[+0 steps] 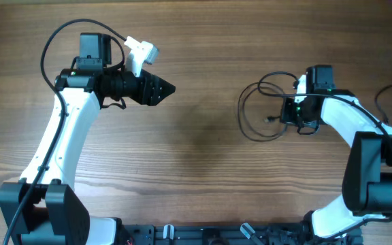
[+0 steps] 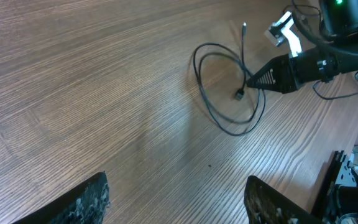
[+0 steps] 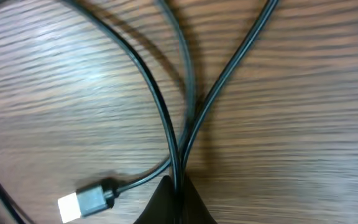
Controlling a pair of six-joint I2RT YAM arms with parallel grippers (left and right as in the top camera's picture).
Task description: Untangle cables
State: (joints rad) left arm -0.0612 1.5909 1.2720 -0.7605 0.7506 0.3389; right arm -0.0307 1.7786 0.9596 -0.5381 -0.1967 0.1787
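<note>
At right, right gripper [image 3: 176,190] pinches cables [image 3: 234,62], tips cropped; left gripper [image 1: 167,88] wide.

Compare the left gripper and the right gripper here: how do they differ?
The left gripper stands open with nothing between its fingers; the right gripper is shut on the cables where two strands cross. The left gripper is over the bare table, apart from the cables; the right gripper is at the loop's edge. Both are black; the left slants down to the right, the right points nearly straight down.
</note>
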